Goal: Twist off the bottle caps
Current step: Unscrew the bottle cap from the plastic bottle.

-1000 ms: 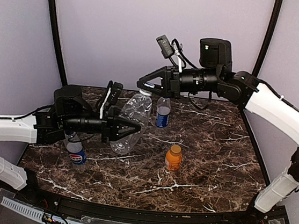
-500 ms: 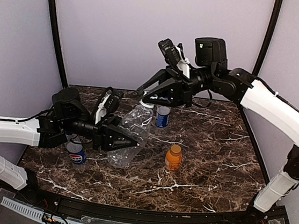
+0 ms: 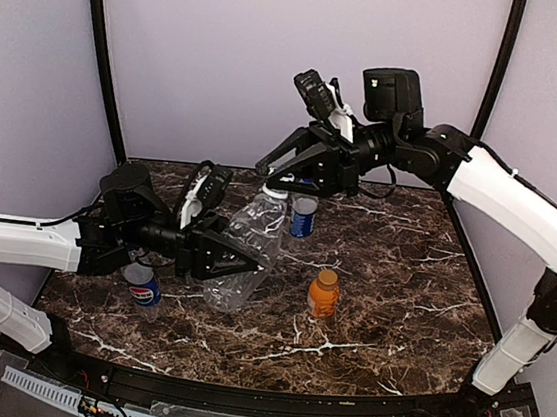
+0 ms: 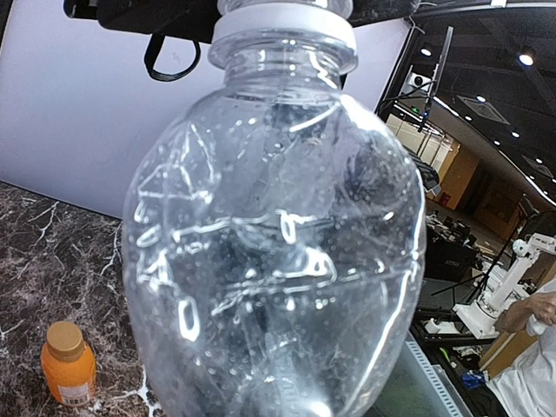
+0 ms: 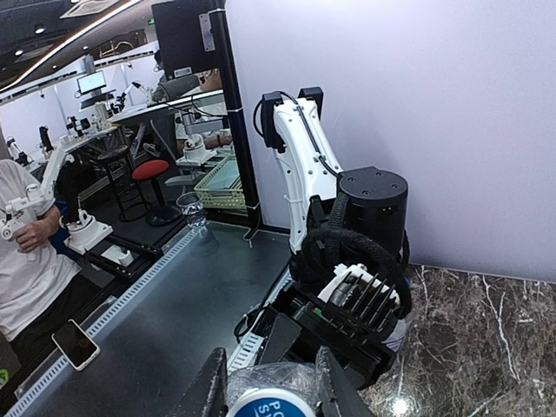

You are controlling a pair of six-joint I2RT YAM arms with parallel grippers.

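Overhead view, clock directions read from the middle of the marble table (image 3: 396, 323).

Left gripper (image 3: 245, 257): clamps the body of the clear unlabelled bottle (image 3: 236, 269) at 9 o'clock, just beside the middle. Holds it off upright, neck leaning toward 1 o'clock.

White cap (image 3: 274, 192): sits on that bottle's neck. Appears at the top edge of the left wrist view, above the dented clear body filling most of that frame.

Right gripper (image 3: 267, 174): extends from 2 o'clock, high over the table, and opens slightly around the white cap.

Fingers (image 5: 208, 391): lie against either side of the cap in the right wrist view, with blue print showing on the cap's top.

Blue-labelled bottle (image 3: 303, 216): stands upright at 12 o'clock, just behind the clear bottle's neck, top hidden by the right gripper.

Orange bottle (image 3: 323, 296): stands upright at 4 o'clock, apart from both grippers, with its orange cap (image 3: 327, 275) on.

Pepsi bottle (image 3: 144, 289): sits at 8 o'clock near the table's left edge, upper part covered by the left arm (image 3: 13, 239).
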